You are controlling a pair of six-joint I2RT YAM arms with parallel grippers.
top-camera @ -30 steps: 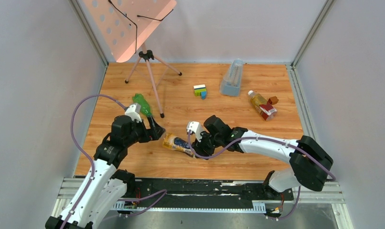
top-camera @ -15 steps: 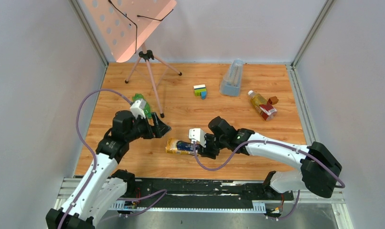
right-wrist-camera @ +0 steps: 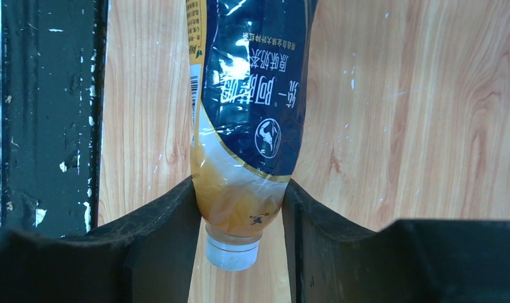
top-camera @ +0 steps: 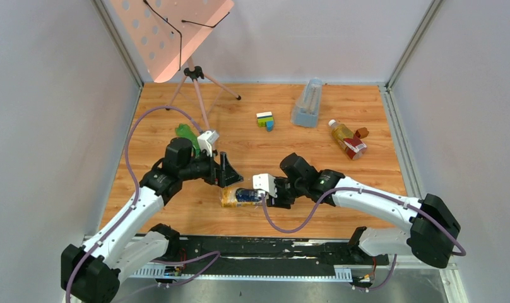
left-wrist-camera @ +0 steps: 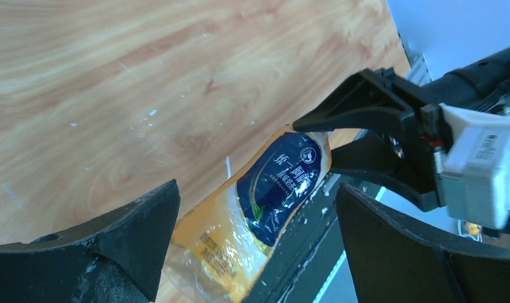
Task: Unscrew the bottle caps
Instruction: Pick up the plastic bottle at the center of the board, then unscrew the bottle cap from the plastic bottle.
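R claw (right-wrist-camera: 240, 202) clamped on amber bottle (right-wrist-camera: 252, 95) at shoulder, near surface (top-camera: 195, 214) front edge, white cap (right-wrist-camera: 232, 252) free. L claw (left-wrist-camera: 259, 240) apart; should grip body firmly before cap twist.

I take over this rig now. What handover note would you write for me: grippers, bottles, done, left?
Right gripper: shut on the yellow-label bottle at its shoulder, white cap on.
Left gripper: open, by that bottle's base end, gripping nothing.
Red-label bottle: far right, lid on.
Green bottle: behind the left arm, cap not visible.
Done: no cap seen off.
Left: unscrew all three, as far as visible.
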